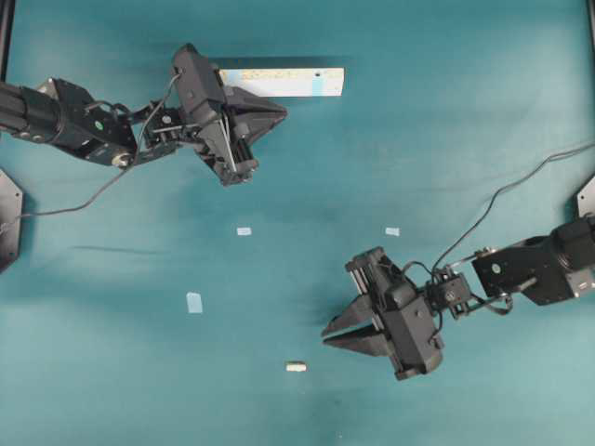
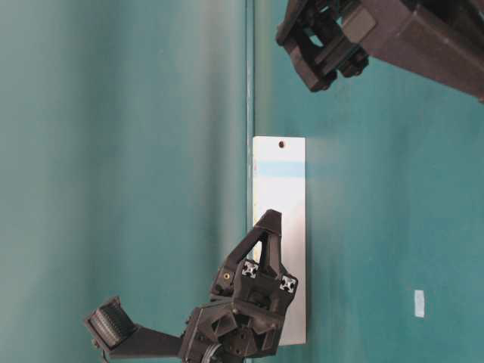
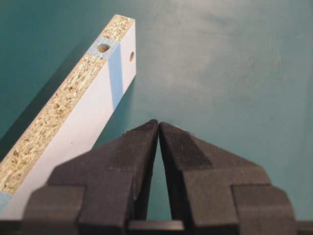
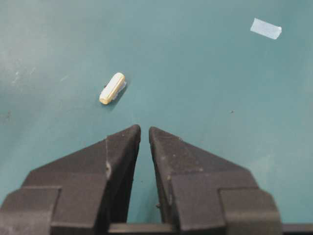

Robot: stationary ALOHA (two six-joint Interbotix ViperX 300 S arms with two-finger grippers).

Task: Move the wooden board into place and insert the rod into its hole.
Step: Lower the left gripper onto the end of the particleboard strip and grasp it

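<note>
The left gripper (image 3: 158, 126) has its fingers brought together at the tips, with only a hairline gap between them and nothing held. It hangs above the teal table (image 1: 446, 139), just beside the wooden board (image 1: 284, 82) and not touching it. In the overhead view the fingertips lie next to the board's lower long edge, and the gripper body covers the board's left end.

The wooden board stands on one long edge near the far side of the table. Its speckled particleboard edge faces up and its white face is turned toward the gripper. A light-blue band (image 3: 115, 73) crosses the board near its far end. One hole (image 3: 103, 48) sits in the top edge inside that band; a second small hole (image 3: 131, 56) sits in the white face close by.

The right gripper (image 4: 144, 131) also has its fingers nearly together, with a narrow slit between the tips, and it grips nothing. It hangs over bare table, well apart from the board.

The rod (image 4: 112, 88) lies flat on the table near the right fingertips, not touching them. Small pale-blue tape pieces (image 1: 194, 302) are scattered on the table between the two arms.
</note>
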